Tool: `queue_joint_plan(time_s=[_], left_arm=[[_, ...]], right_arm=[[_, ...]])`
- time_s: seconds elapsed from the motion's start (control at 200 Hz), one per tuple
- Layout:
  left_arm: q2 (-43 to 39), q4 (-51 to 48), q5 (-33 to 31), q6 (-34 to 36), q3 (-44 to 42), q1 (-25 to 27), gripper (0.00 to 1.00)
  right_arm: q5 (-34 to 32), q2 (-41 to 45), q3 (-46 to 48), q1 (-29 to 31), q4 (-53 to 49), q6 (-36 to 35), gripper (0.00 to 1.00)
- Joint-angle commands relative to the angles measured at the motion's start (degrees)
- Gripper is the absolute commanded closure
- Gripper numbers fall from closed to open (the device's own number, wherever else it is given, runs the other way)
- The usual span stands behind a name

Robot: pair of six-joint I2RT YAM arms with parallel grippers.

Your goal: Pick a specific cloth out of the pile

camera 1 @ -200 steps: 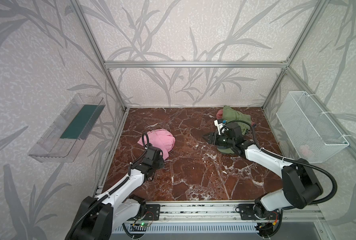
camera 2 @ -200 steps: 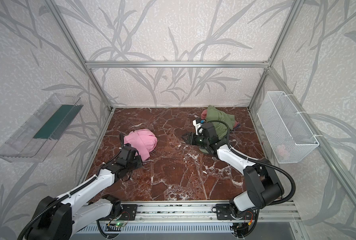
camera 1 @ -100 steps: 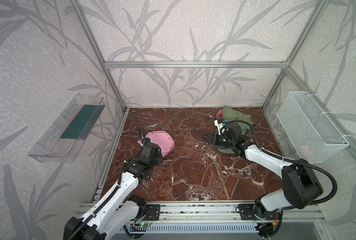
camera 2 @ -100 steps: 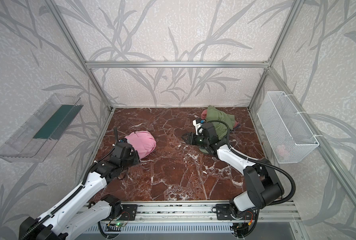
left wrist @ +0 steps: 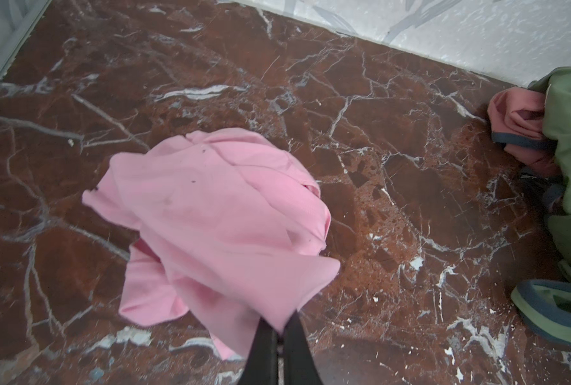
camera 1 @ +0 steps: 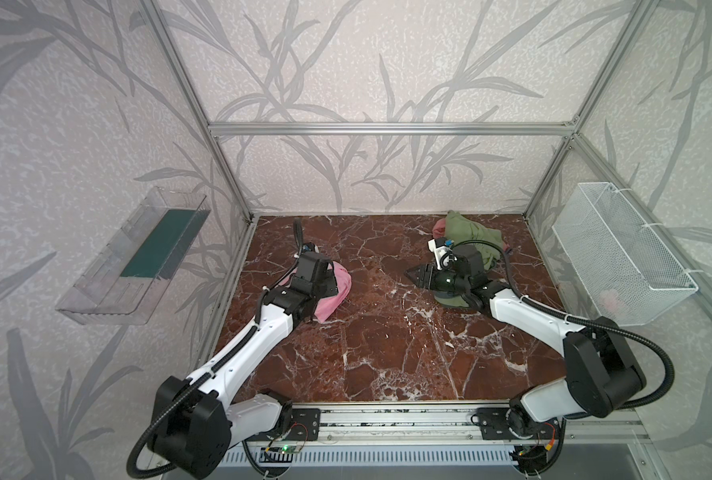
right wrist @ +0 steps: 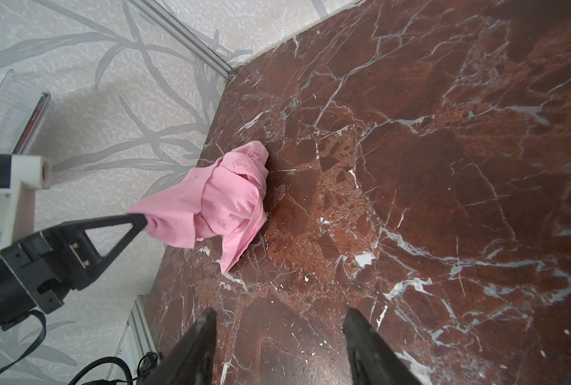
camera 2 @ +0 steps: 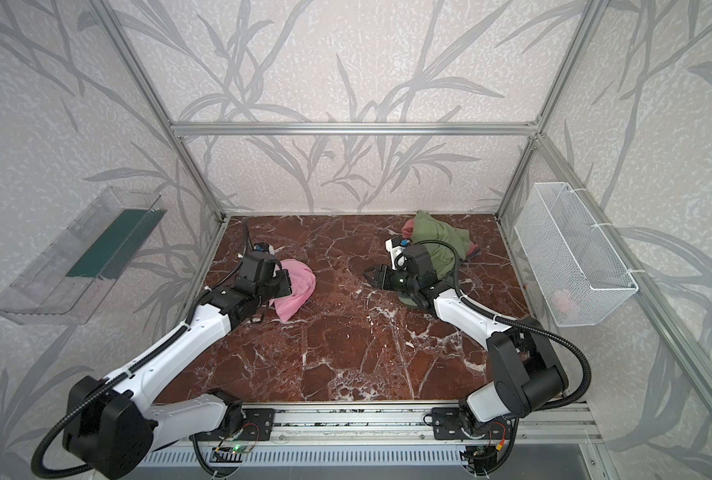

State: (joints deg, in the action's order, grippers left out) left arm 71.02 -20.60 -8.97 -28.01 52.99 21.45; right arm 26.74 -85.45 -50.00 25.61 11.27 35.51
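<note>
on the left of the table point(camera 1: 387, 340), the left end effector point(left wrist: 279, 325) is clamped tight on one corner of the pink cloth point(left wrist: 217, 216). that corner is raised and taut, while the rest sits bunched on the marble. the cloth lies well apart from the pile point(camera 1: 470, 232) of green and salmon garments at the far right. the right end effector point(right wrist: 279, 316) stands partly open with nothing between its jaws, well above bare table just left of the pile.

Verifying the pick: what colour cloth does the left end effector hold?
Plain light pink cloth, clearest in left wrist view.
</note>
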Motion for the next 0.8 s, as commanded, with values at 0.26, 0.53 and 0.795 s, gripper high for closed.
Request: queue_joint_plan(time_s=[0.26,0.53,0.795], left_arm=[[19.1,9.3,9.4,3.1,11.0,-9.1,1.00],[29.9,14.5,11.5,1.0,11.8,-14.4,1.00],[33.9,15.2,9.8,0.9,10.6,-16.0,1.00]], right_arm=[[-0.9,2.1,-0.1,0.1,-1.2,-1.3,0.39],[-0.9,1.5,-0.7,0.1,-1.9,-1.4,0.39],[-1.0,0.7,-1.7,0.1,-3.0,-1.5,0.39]])
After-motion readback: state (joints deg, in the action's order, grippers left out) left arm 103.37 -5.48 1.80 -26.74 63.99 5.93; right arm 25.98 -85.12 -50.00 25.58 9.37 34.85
